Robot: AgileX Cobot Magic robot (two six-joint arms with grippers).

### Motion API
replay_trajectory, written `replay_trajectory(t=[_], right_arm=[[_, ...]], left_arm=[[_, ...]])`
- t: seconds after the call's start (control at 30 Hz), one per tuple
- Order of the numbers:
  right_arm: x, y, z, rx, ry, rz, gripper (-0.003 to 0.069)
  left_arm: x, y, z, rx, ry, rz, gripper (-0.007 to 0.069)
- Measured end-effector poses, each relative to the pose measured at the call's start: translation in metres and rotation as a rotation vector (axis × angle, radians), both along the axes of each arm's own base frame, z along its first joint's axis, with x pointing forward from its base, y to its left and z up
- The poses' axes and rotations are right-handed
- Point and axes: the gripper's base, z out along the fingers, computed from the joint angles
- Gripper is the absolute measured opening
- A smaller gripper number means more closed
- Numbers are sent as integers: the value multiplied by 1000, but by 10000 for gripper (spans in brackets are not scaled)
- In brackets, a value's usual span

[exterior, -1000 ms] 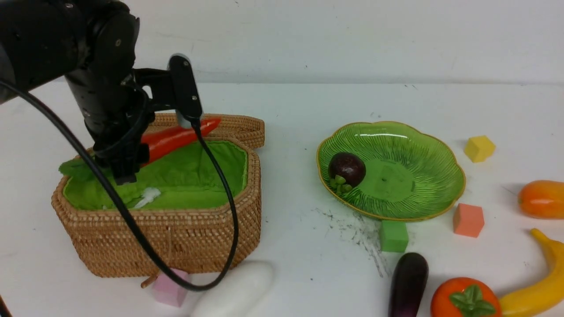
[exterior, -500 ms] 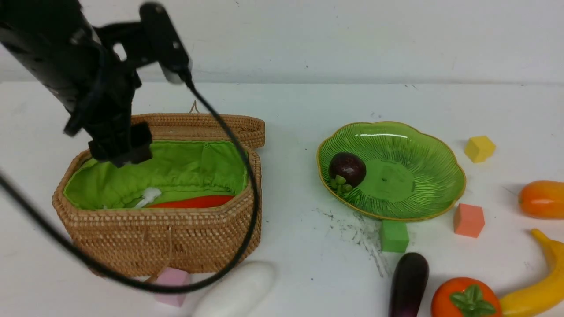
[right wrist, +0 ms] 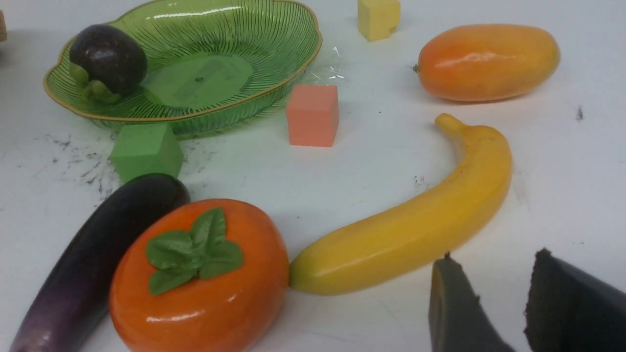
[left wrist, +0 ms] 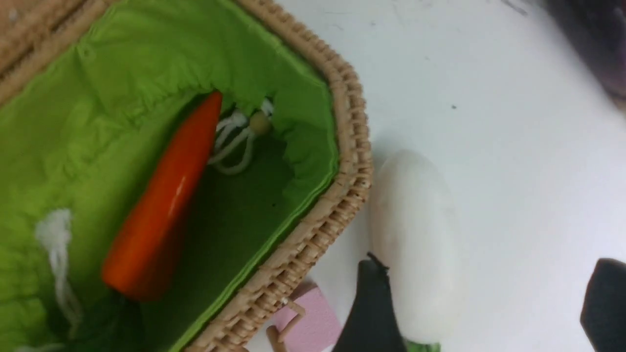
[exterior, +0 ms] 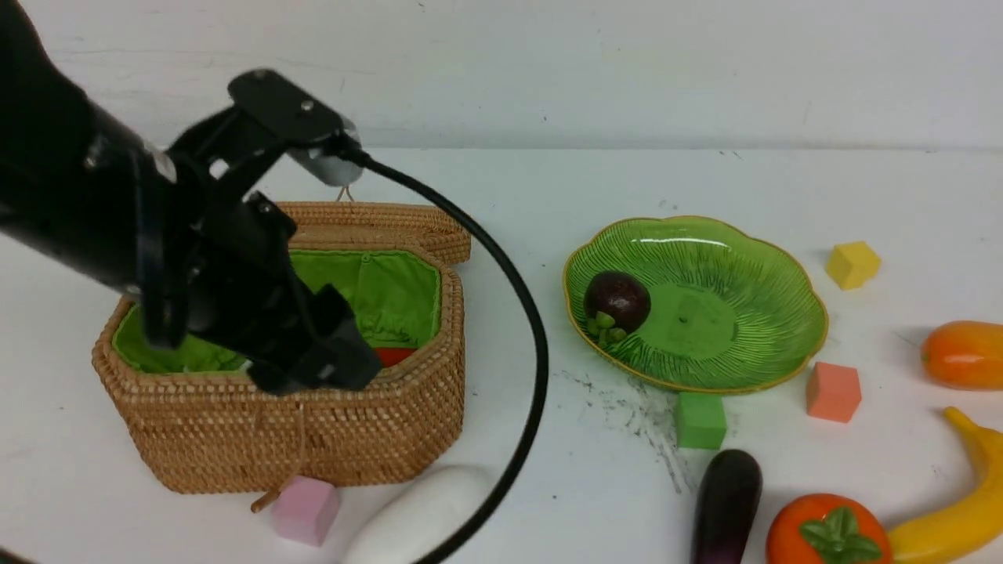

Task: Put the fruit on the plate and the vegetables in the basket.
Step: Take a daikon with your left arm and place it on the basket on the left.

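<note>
The left gripper [exterior: 325, 360] hangs over the front wall of the basket [exterior: 313, 439], its 2 fingers spread wide with nothing between them. The basket stands open on the left of the white table [exterior: 548, 196], its lid [exterior: 376, 223] folded back behind it. The chili [left wrist: 166, 195] lies inside on the green lining, and only a sliver of its red shows over the rim in the front view. Just in front of the basket, on the table, lie the radish [exterior: 423, 513] and a pink cube [exterior: 305, 509], side by side. A black cable [exterior: 533, 329] loops from the left arm past the basket's right side.

The plate [exterior: 744, 258] sits to the right of centre, well apart from the basket. The mangosteen [exterior: 617, 300] rests in its left part, calyx turned down. A green cube [exterior: 700, 420] sits against the plate's near edge, an orange cube [exterior: 833, 392] near its right side and a yellow cube [exterior: 852, 264] farther back.

The mango [exterior: 964, 354] lies on the table at the far right. The banana [exterior: 956, 517], tomato [exterior: 827, 533] and eggplant [exterior: 725, 505] lie along the near right edge, with the tomato between the other 2 and pressed close to both.

The right gripper [right wrist: 499, 303] shows only in its wrist view, low over the table near the banana. Its 2 fingers stand apart and hold nothing.
</note>
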Motion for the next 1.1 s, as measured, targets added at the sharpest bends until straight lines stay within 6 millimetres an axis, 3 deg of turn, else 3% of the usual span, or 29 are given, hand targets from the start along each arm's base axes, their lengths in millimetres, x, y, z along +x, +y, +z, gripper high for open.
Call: replay_trajectory(t=[0.17, 0.5, 0.77, 1.1], right_arm=[[0, 0, 0, 0, 0, 0, 244], [0, 0, 0, 0, 0, 0, 244], [0, 0, 0, 0, 0, 0, 244], [0, 0, 0, 0, 0, 0, 244]], left_arm=[[-8, -3, -20, 0, 103, 33, 525], [-27, -39, -34, 50, 215, 81, 536], [-9, -53, -76, 188, 307, 252, 605], [8, -64, -113, 246, 338, 213, 602]])
